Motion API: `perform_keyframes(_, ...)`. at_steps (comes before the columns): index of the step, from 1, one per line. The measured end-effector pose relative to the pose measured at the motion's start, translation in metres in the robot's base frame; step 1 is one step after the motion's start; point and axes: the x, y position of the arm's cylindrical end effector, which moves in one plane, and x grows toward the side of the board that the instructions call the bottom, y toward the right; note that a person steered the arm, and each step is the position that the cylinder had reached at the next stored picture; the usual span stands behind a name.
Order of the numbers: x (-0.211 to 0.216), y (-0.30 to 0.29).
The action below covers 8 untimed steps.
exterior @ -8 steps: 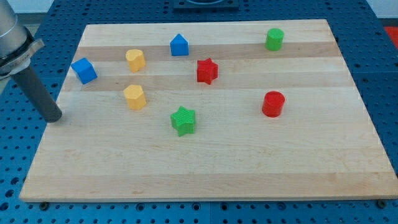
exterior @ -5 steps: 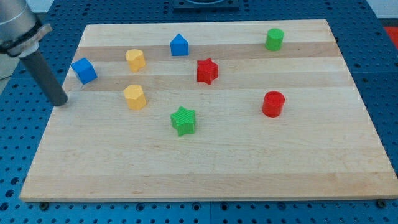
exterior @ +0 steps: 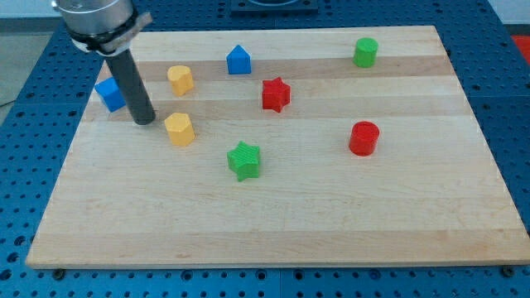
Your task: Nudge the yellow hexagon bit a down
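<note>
The yellow hexagon (exterior: 179, 129) lies in the left half of the frame, a little above the middle height, on the wooden worktop (exterior: 273, 223); I take it for the hexagon because its sides look flat, while the other yellow block (exterior: 180, 79) above it has a less clear shape, so this choice is only my judgement. My tip (exterior: 144, 121) stands just beside the yellow hexagon, on its left and slightly higher in the frame, and I see a narrow gap of bare wood between them, so they seem not to touch. The blue block (exterior: 110, 93) is near the rod, to its upper left. There is no pincer on this arm, only the dark rod, so nothing is released or clenched here. The yellow hexagon looks untouched, so I judge that the nudge itself is not yet done and only the approach is made. To push it toward the bottom of the frame, my tip probably must first come to the upper side of the hexagon. The green star (exterior: 243, 160) lies to the lower right, well apart, and the red star (exterior: 275, 93) is farther right.
</note>
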Motion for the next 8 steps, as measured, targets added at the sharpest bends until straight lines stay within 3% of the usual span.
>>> perform_keyframes(3,-0.013,0.01)
perform_keyframes(6,0.019,0.018)
perform_keyframes(8,-0.017,0.049)
